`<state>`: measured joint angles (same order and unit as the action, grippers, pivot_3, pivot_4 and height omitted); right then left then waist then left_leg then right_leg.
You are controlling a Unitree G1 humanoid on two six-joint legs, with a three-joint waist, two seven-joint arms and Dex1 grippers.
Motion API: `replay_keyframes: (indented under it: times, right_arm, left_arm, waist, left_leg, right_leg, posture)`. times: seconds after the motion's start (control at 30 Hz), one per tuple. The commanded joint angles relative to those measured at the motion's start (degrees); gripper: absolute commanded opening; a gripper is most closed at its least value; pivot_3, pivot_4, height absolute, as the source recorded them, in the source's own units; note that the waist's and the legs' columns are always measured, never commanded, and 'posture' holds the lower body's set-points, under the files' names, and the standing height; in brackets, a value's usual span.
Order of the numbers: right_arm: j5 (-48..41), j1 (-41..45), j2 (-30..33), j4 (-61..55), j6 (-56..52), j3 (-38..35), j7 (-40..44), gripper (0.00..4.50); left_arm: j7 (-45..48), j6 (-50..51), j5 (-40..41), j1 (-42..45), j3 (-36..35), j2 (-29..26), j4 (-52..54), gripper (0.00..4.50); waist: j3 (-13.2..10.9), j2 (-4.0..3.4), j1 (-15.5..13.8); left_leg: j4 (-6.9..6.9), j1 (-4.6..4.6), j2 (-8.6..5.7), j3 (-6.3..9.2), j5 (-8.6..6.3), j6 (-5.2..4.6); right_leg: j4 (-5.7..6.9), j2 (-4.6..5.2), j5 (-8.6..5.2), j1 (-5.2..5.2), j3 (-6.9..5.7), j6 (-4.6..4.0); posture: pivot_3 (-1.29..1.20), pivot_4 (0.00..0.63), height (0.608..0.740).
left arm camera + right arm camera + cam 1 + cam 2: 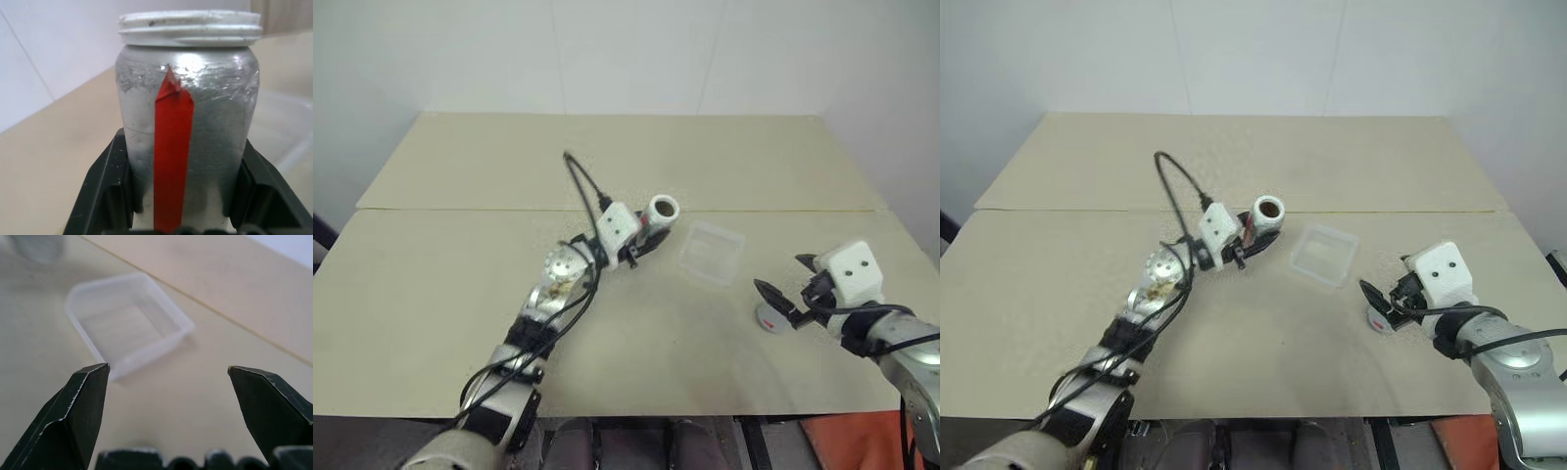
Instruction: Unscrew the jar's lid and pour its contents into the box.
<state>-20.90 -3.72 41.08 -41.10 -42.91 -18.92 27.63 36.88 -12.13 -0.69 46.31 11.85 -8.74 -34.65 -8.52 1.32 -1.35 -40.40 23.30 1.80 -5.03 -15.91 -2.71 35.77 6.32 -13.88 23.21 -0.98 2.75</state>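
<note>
left gripper (644, 241) clamped on small silvery rigid red-striped jar (662, 210), frame centre | likely light, slick; grip mid-body | right gripper (785, 299) fingers apart, lower right

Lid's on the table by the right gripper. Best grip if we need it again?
Pinch the lid across its rim, coming from straight above. It lies flat on the table, a thin disc, so a level approach likely finds little edge. The open right gripper is right beside it.

Premises resemble a laboratory test station: a bare beige table (460, 294) against plain white walls (460, 49).
</note>
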Motion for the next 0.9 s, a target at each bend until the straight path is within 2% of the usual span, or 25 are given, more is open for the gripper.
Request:
replay_keyframes:
  times: [0.03,0.2,0.33,0.5,0.63,0.9]
  right_arm:
    - [-0.30,-0.65,-0.10,-3.77,1.20,-0.55,0.15,4.47]
    - [-0.05,-1.91,-1.98,-5.24,1.20,-0.23,-1.26,4.47]
    - [-0.10,-3.15,-3.35,-7.10,0.33,-0.97,-2.41,4.47]
    - [-0.77,-5.22,-4.65,-9.79,-0.21,-1.70,-3.48,4.47]
    - [-0.71,-7.28,-6.63,-10.99,-0.69,-1.75,-5.15,4.47]
    - [0.44,-11.21,-9.22,-11.72,-0.30,-0.14,-7.22,4.47]
  left_arm:
    - [-4.09,-3.81,-3.97,8.66,1.08,2.34,-10.90,1.99]
    - [-14.02,-10.55,-14.29,21.77,6.21,5.09,-28.71,1.99]
    - [-24.34,-14.88,-24.10,28.73,12.86,6.86,-36.72,1.99]
    - [-41.49,-16.77,-40.58,35.00,25.93,7.08,-41.47,1.99]
    - [-53.40,-13.73,-52.47,38.33,36.20,7.32,-43.58,1.99]
    - [-64.36,-10.24,-66.35,41.07,48.57,8.24,-45.59,1.99]
  waist:
    - [-0.01,0.01,-0.12]
    - [-0.05,0.08,-0.39]
    - [-0.07,0.11,-0.77]
    - [-0.09,0.16,-0.78]
    - [-0.10,0.17,-0.82]
    - [-0.10,0.17,-1.02]
  left_leg:
    - [0.00,0.01,0.01,0.00,-0.01,-0.01]
    - [-0.01,0.10,-0.03,-0.01,-0.03,-0.06]
    - [-0.01,0.15,-0.04,-0.02,-0.05,-0.07]
    - [-0.01,0.18,-0.04,-0.02,-0.05,-0.07]
    - [-0.01,0.20,-0.03,-0.02,-0.05,-0.07]
    - [-0.04,0.51,-0.04,-0.08,-0.04,-0.05]
  right_leg:
    - [0.02,0.00,-0.01,-0.01,0.00,0.01]
    - [-0.01,0.01,-0.01,0.01,-0.05,0.05]
    - [-0.02,0.02,-0.03,0.04,-0.08,0.07]
    - [-0.04,0.02,-0.03,0.09,-0.07,0.08]
    - [-0.03,0.02,-0.04,0.12,-0.05,0.09]
    - [0.06,0.04,-0.05,0.49,0.00,0.11]
  posture:
    - [0.00,0.150,0.740]
    - [0.00,0.150,0.740]
    - [0.00,0.150,0.740]
    - [0.00,0.150,0.740]
    - [0.00,0.150,0.740]
    - [0.00,0.150,0.740]
